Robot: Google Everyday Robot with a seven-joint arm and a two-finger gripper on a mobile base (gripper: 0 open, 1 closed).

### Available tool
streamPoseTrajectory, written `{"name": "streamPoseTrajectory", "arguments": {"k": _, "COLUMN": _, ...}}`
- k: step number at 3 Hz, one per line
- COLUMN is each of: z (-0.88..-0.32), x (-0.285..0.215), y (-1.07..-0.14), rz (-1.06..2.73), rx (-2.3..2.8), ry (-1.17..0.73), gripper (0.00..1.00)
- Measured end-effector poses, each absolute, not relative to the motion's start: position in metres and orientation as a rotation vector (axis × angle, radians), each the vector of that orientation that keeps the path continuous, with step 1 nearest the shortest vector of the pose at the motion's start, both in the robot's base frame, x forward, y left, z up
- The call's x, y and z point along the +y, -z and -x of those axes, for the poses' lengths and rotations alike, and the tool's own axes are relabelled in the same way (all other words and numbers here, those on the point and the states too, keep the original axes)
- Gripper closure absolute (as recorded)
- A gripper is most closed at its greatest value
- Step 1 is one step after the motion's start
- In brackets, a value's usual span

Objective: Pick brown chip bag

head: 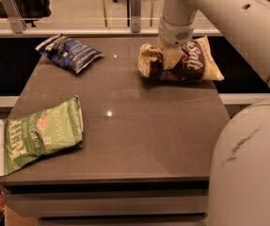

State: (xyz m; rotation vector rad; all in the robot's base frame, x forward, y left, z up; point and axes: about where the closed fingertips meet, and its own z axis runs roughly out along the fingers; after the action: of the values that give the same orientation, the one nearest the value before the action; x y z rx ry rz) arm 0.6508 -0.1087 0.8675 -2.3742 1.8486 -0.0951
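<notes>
Gripper (169,62) pinches the brown chip bag (196,62) at its bunched middle, near the table's (139,145) far right edge. Bag looks light, soft, slippery and crushable; a gathered crease suits a gentle squeeze.

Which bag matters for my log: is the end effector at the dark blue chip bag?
No, the end effector sits on the brown chip bag; the dark blue chip bag lies apart, far left.
</notes>
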Motion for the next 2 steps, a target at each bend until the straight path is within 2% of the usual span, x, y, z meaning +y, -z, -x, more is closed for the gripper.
{"name": "streamPoseTrajectory", "arguments": {"k": 2, "z": -0.651, "x": -0.098, "y": -0.908, "rz": 2.374, "rx": 1.785, "ry": 0.148, "gripper": 1.0}}
